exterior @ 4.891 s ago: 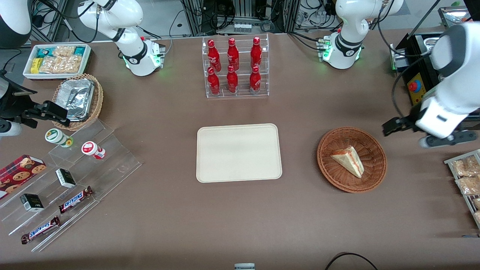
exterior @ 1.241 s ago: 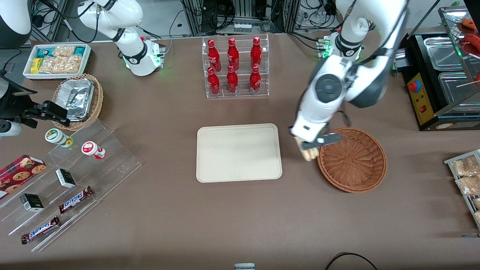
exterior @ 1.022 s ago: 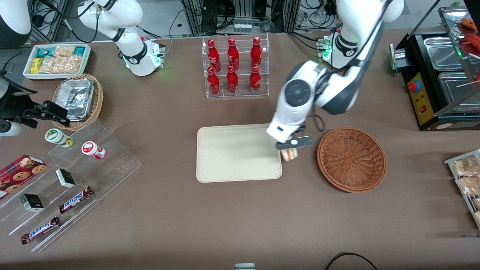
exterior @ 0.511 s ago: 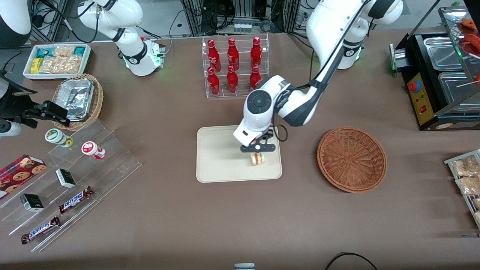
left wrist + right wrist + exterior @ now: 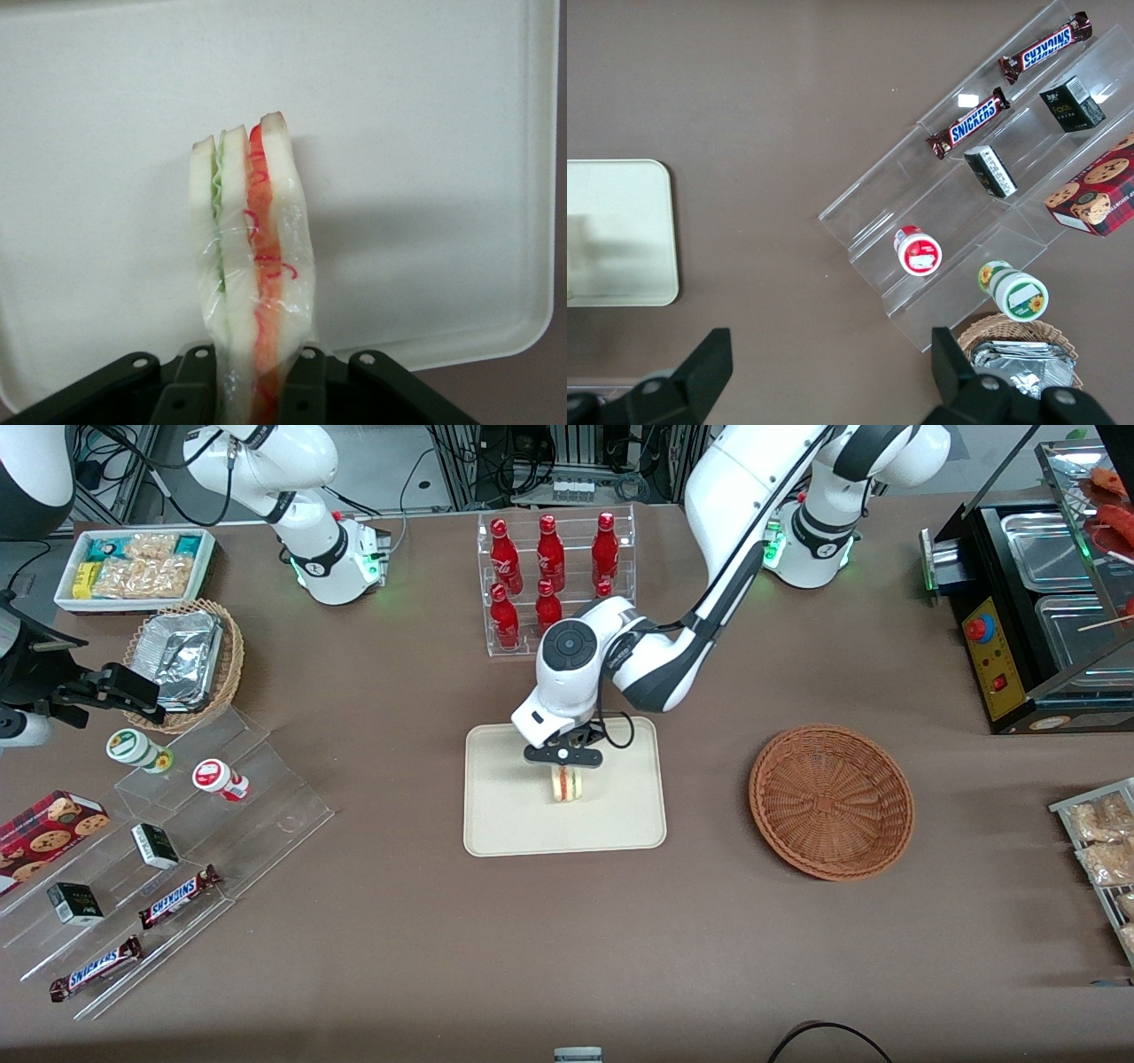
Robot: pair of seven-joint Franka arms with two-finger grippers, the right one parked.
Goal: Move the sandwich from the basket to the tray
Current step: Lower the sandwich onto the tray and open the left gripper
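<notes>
The gripper hangs over the middle of the tray, near the centre of the front view, and its jaws are clenched on the sandwich. The wrapped sandwich stands on edge, its filling stripes facing the wrist camera, above the cream tray. The wicker basket lies on the brown counter, at the right of the frame.

claw fingers visible in left wrist view; sandwich held end cut off.
</notes>
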